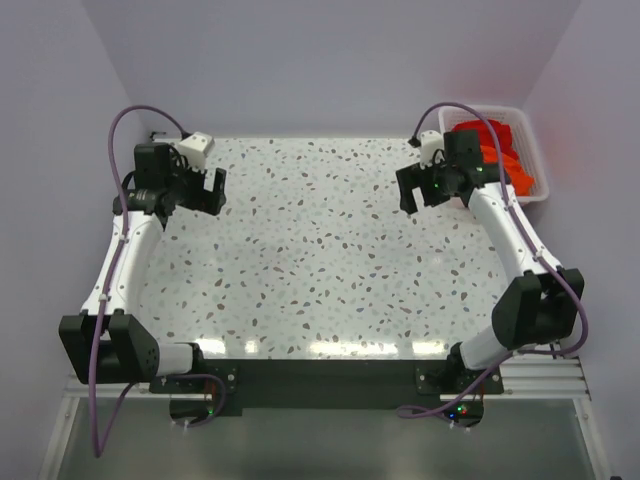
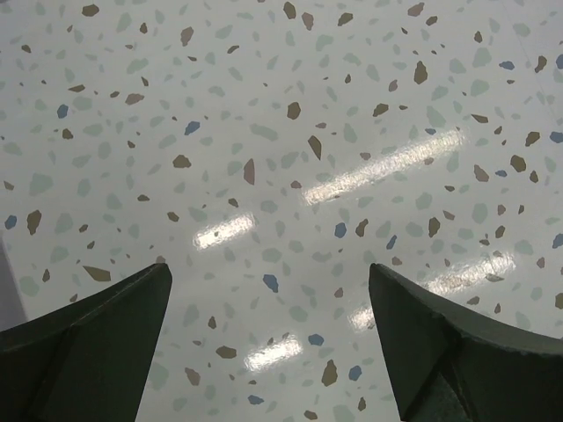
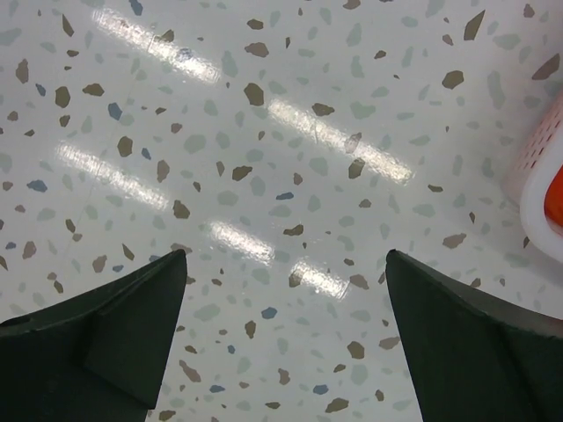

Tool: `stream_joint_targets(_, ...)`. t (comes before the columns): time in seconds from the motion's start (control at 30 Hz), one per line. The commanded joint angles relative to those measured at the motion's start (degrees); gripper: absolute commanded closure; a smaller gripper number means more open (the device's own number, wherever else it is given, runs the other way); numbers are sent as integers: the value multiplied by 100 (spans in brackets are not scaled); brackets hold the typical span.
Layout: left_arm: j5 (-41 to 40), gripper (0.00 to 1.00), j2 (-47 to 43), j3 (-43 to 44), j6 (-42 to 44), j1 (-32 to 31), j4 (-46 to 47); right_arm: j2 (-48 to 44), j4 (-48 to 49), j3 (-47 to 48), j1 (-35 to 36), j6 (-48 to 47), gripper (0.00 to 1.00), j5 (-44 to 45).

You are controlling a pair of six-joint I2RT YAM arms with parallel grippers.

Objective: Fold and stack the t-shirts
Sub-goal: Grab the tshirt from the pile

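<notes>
1. Top view: the t-shirts (image 1: pixel 494 147) are bunched in a heap inside the white lattice basket (image 1: pixel 537 165), up at the two o'clock corner of the speckled table (image 1: pixel 320 270).
   - Bright orange-red cloth is on top. I cannot tell how many shirts are in the heap.
   - The left gripper (image 1: pixel 203 190) hangs at ten o'clock, well apart from the cloth, with its jaws spread and nothing in them.
   - The right gripper (image 1: pixel 415 190) hovers at two o'clock, near the basket, also spread wide and empty.
2. Left wrist view: the left gripper (image 2: pixel 268 266) looks at a slant down on the tabletop. Its two dark fingers are parted and only terrazzo shows between them, with no shirt anywhere.
3. Right wrist view: the right gripper (image 3: pixel 286 255) is released and carrying nothing. At three o'clock the basket (image 3: pixel 538 163) wall edges in, with a sliver of orange t-shirts (image 3: pixel 555 200) behind it.
4. Handling, as I judge it:
   - The cloth is light, limp and not fragile. It will sag, trail and likely drag a neighbour along, and it may catch on the lattice.
   - Best hold: pinch a raised fold at the crown of the heap and lift clear of the rim.
   - Once a shirt lies flat, take it at the shoulders or hem corners, one per gripper.
</notes>
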Motion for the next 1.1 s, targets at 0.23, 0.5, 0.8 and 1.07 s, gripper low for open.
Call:
stream_joint_targets(0.23, 222, 0, 386, 848, 137, 7, -221, 748, -458, 1820, -578, -54, 1, -300)
stream_joint_targets(0.5, 354, 0, 878, 1332, 120, 15, -362, 2604, -1617, 4553, -2054, 8, 1, -452)
stream_joint_targets(0.8, 398, 0, 1168, 1315, 58, 15, -449, 3861, -1444, 5162, -2425, -282, 1, 559)
stream_joint_targets(1.07, 249, 0, 1335, 1236, 129, 7, -564, 4495, -1400, 5181, -2478, -326, 1, 1130)
